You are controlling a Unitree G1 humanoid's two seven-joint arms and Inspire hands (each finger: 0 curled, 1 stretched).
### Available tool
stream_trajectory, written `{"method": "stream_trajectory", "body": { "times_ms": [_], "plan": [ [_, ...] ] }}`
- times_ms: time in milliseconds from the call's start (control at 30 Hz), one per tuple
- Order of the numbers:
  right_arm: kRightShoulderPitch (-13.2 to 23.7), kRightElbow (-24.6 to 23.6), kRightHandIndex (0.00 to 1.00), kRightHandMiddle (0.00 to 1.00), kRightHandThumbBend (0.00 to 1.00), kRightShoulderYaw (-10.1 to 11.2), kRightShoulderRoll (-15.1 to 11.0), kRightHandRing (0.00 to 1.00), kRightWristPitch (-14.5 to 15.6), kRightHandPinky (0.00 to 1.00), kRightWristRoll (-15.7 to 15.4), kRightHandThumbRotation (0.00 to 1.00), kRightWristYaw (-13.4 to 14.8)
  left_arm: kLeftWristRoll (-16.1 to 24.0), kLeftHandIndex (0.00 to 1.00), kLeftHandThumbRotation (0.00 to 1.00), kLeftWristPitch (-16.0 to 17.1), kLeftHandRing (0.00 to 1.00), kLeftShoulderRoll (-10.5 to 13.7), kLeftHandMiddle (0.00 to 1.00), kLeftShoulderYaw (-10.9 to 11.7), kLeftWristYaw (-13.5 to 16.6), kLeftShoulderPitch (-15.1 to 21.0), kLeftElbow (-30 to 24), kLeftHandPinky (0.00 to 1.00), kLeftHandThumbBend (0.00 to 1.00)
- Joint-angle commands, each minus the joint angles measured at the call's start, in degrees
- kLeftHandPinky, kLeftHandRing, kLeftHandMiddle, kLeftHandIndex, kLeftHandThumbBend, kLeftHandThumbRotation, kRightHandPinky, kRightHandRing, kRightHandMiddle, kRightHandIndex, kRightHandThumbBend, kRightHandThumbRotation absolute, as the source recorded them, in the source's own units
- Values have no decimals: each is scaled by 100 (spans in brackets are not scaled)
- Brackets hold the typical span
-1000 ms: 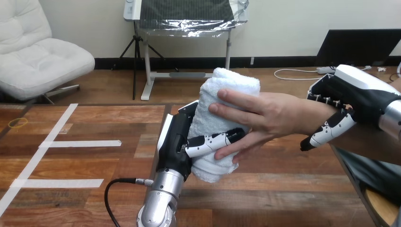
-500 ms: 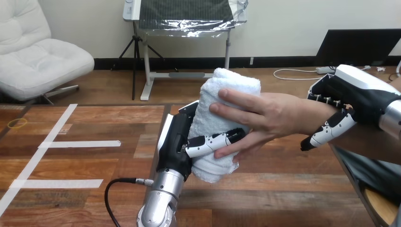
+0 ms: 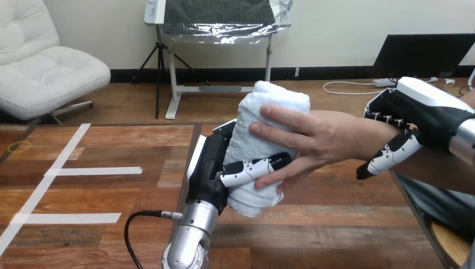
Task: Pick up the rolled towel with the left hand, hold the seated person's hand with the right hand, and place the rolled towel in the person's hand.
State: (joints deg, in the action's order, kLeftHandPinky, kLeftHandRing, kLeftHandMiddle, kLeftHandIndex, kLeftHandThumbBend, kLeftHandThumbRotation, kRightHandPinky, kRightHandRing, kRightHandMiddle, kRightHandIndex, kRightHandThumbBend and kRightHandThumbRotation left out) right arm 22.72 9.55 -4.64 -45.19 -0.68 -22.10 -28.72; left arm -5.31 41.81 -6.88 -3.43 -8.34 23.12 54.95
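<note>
A white rolled towel [image 3: 263, 117] stands nearly upright above the table's middle. My left hand [image 3: 210, 168] is shut on its lower half, with the thumb [image 3: 255, 167] across the front. The person's hand [image 3: 313, 137] reaches in from the right and wraps the towel's right side, fingers over the front, above and below my thumb. My right hand [image 3: 417, 115] grips the person's wrist from above, its fingers curled over the top and its thumb [image 3: 389, 154] across the near side of the wrist.
Strips of white tape [image 3: 95, 170] mark the wooden table [image 3: 112, 190] at the left. A small yellow ring [image 3: 21, 145] lies near the far left edge. The table's right edge runs under the person's forearm.
</note>
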Motion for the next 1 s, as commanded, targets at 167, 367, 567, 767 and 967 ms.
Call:
{"method": "stream_trajectory", "body": {
  "times_ms": [167, 367, 567, 767, 967],
  "plan": [
    [297, 126, 42, 42, 95, 70, 79, 37, 39, 31, 102, 9, 40, -116, 51, 37, 108, 41, -673, 46, -224, -453, -11, -331, 34, 66],
    [277, 94, 49, 47, 96, 68, 60, 42, 42, 35, 71, 11, 41, -307, 60, 72, 72, 49, -681, 54, -178, -646, -55, -382, 41, 86],
    [281, 103, 54, 52, 96, 52, 28, 48, 18, 41, 35, 13, 9, -436, 66, 87, 22, 56, -651, 60, -156, -815, -68, -450, 47, 96],
    [272, 125, 58, 56, 96, 27, -19, 51, -82, 44, -38, 16, 43, -547, 70, 93, 40, 59, -622, 63, -118, -975, -60, -478, 52, 99],
    [262, 114, 59, 56, 95, 7, -57, 51, -150, 45, -154, 19, 78, -582, 71, 98, 90, 63, -574, 66, -107, -1056, -51, -476, 55, 100]
  ]
}}
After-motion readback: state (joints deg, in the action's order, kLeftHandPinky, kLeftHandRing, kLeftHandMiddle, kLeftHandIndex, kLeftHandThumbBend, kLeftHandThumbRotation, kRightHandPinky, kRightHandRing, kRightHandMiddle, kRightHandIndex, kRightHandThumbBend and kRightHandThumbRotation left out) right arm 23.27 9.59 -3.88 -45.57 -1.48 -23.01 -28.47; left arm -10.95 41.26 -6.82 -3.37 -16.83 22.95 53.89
